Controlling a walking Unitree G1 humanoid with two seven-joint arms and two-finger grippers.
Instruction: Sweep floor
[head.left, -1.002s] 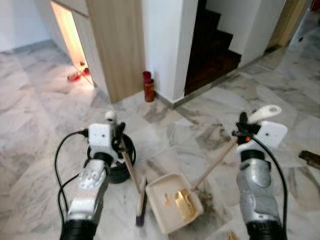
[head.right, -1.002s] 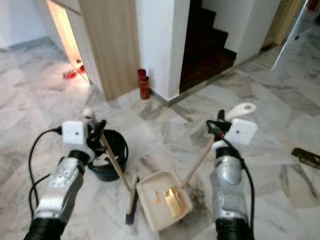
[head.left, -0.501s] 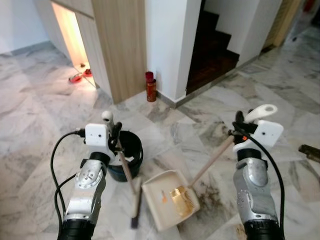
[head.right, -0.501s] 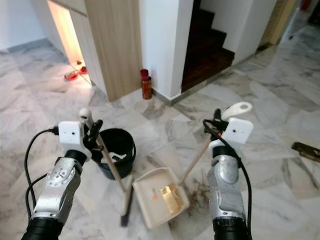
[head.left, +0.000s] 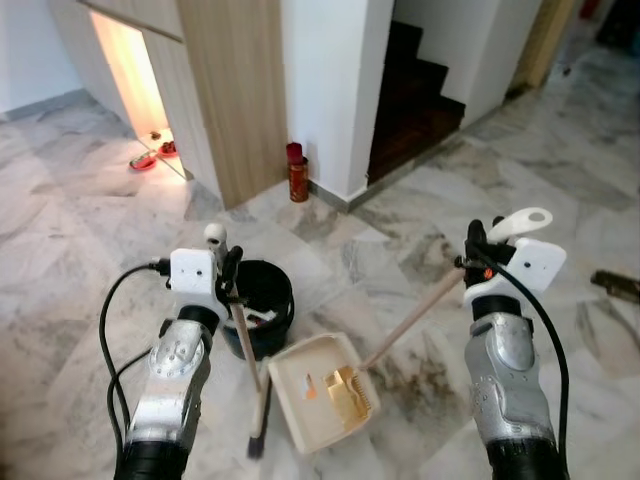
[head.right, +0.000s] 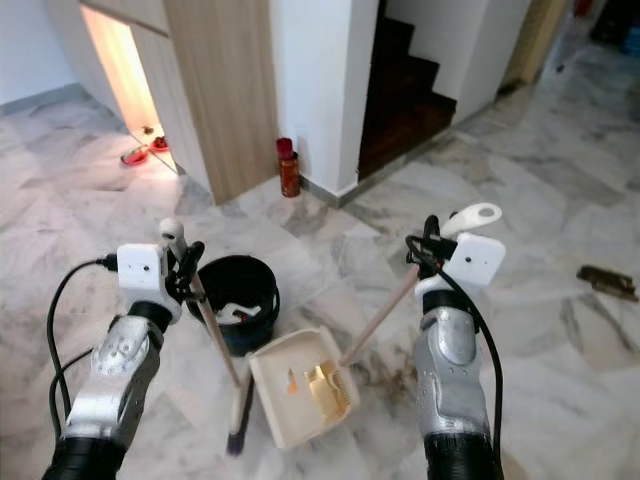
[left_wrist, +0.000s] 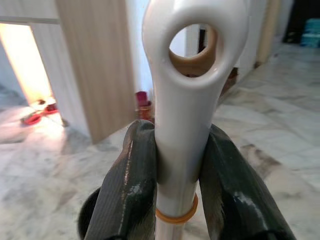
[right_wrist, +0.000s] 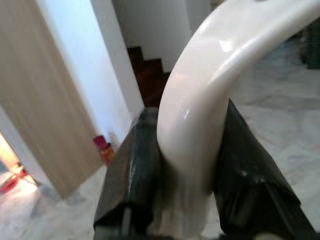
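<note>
Landmark: dustpan (head.left: 318, 402), cream plastic, lying on the marble floor (head.left: 80, 250) between the two arms, its open side toward the robot's left.

- Dustpan contents: a gold-coloured scrap (head.left: 347, 390) and a small orange bit (head.left: 309, 389), both on the pan's inner face.
- Dustpan handle (head.left: 410, 320): long, pale wood, rising from the pan's right edge up to the right gripper (head.left: 473, 262). White curved grip end (right_wrist: 220, 75) sits between the black fingers (right_wrist: 132, 170); jaws clamped on the dustpan handle.
- Broom (head.left: 250, 380): slim wooden stick with a dark brush head on the floor just left of the dustpan. White looped top (left_wrist: 192, 75) is held by the left gripper (head.left: 228, 280); jaws clamped on the broom, one finger (left_wrist: 131, 185) on each side.
- Bucket (head.left: 262, 312): black, round, standing on the floor just behind the dustpan and touching the broom stick in view; something pale lies inside.
- Spray can (head.left: 297, 178): red and brown, upright, well behind the dustpan at the foot of a white wall, beside a wooden panel (head.left: 235, 90).
- Stairs (head.left: 415, 90): dark, well behind the dustpan, right of the wall.
- Red items (head.left: 145, 160): on the floor in the lit opening far behind the dustpan.
</note>
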